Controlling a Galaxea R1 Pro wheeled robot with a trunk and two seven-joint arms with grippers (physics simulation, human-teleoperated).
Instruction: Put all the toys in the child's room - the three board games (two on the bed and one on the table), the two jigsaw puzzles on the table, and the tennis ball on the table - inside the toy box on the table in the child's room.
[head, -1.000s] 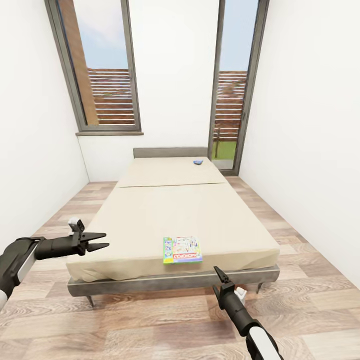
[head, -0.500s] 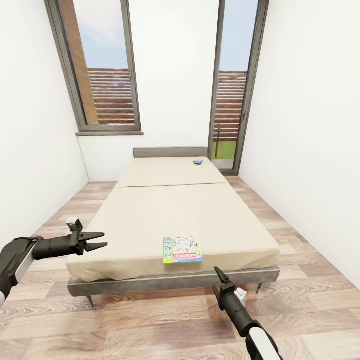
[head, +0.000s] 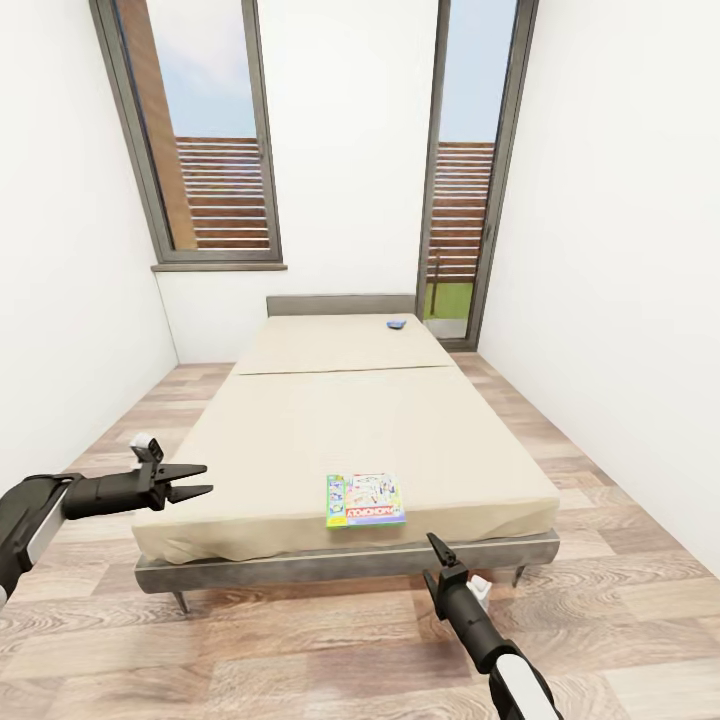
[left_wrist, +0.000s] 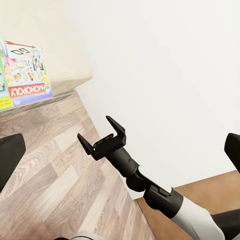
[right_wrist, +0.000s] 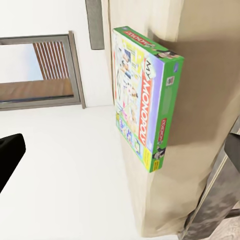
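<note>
A multicoloured Monopoly board game (head: 365, 500) lies flat at the foot edge of the beige bed (head: 330, 420). It also shows in the left wrist view (left_wrist: 25, 75) and close up in the right wrist view (right_wrist: 145, 95). A small blue board game (head: 396, 324) rests near the grey headboard. My left gripper (head: 207, 479) hovers open at the bed's front left corner, holding nothing. My right gripper (head: 434, 541) is below the bed's foot, just right of the Monopoly box, and its jaws stand open (left_wrist: 95, 130). The table, toy box, jigsaw puzzles and tennis ball are out of view.
White walls close in on both sides of the bed, with strips of wooden floor (head: 600, 560) between. A tall window (head: 210, 150) and a glass door (head: 465, 180) stand behind the headboard. The grey bed frame (head: 300, 565) runs just ahead of my right arm.
My left gripper has drifted a little to the left. The right gripper has barely shifted. Both board games lie where they were.
</note>
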